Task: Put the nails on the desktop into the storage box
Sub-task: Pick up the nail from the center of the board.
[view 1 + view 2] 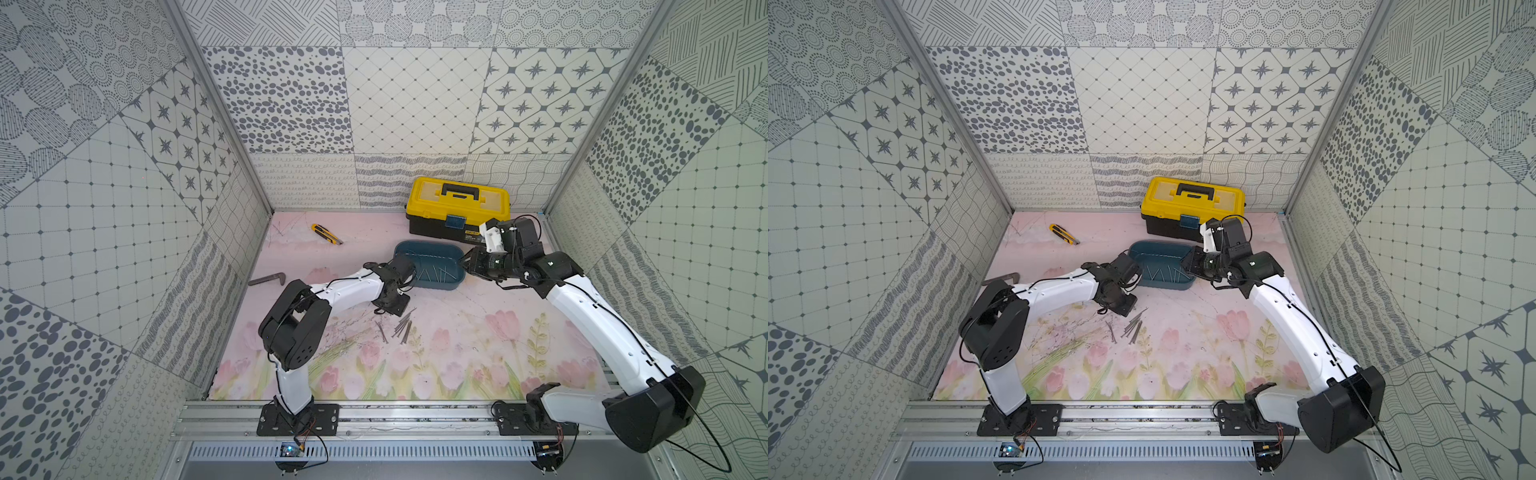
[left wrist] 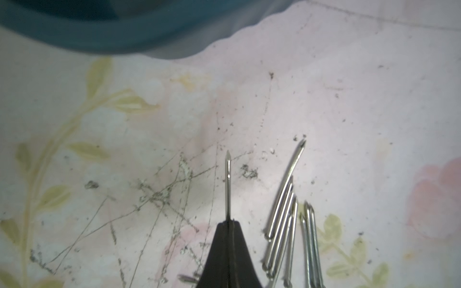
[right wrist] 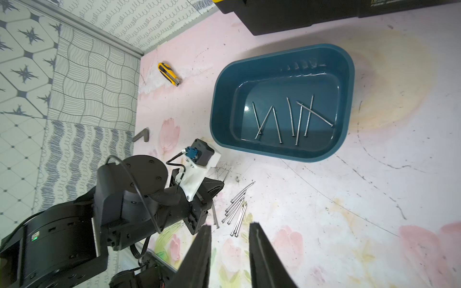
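With my left end effector point(image 2: 230, 224) clamped shut on one nail point(image 2: 228, 184), the storage box point(image 1: 444, 284) lies just ahead, off the nail's tip; its long axis points roughly at the box's near wall. The other nails point(image 1: 405, 328) lie bunched on the counter point(image 1: 457, 299) just beside it, near-parallel. The boxed nails point(image 3: 309, 112) are already in. My right end effector point(image 3: 230, 229) is apart, empty, at the box's right end. The held nail's head is hidden in the grip. I can't tell if it's lifted. The top views hide my left tips.

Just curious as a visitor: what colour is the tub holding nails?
The tub is a plain teal blue, clearest in the right wrist view.
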